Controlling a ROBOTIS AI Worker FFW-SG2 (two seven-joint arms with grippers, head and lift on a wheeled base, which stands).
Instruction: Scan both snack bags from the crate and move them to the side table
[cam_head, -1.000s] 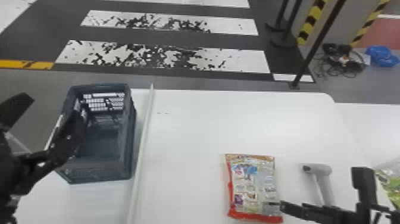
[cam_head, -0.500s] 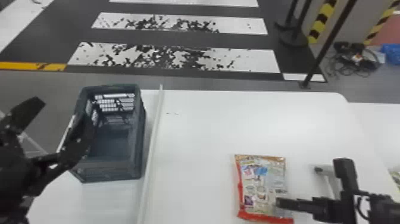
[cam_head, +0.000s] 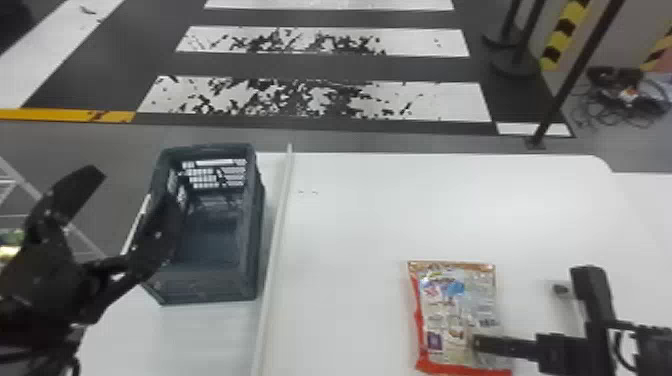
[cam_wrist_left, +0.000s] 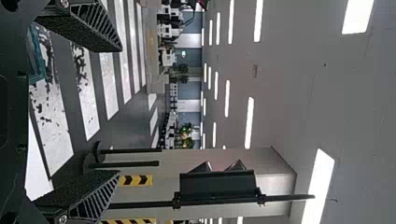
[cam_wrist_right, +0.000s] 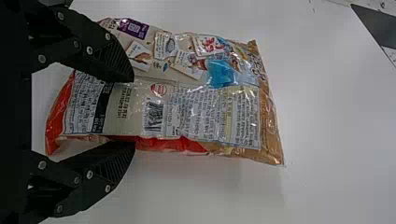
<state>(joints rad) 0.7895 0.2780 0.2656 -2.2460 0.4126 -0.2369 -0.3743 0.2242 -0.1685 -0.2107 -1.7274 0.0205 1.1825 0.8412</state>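
In the head view, the snack bag (cam_head: 450, 300) with red edging lies flat on the white table, right of centre. Over its lower right part is my right gripper (cam_head: 477, 343). In the right wrist view, my right gripper (cam_wrist_right: 134, 112) is open, one finger over the snack bag (cam_wrist_right: 187, 102), the other beside its red edge. A grey scanner (cam_head: 570, 307) is partly hidden behind the right gripper. My left gripper (cam_head: 137, 192) is open near the dark crate (cam_head: 212, 287), one finger overlapping the crate's left side in view. My left gripper (cam_wrist_left: 116, 111) holds nothing in the left wrist view.
A raised pale strip (cam_head: 274, 250) runs along the white table (cam_head: 360, 215) between crate and bag. Black posts (cam_head: 570, 75) and a tangle of cables (cam_head: 622, 95) are on the floor beyond. A green and gold item (cam_head: 9, 245) shows at the far left.
The head view has swung left, so crate and table appear farther right. Relative to the snack bag, my right gripper has come leftward, from beside its edge to over its lower part.
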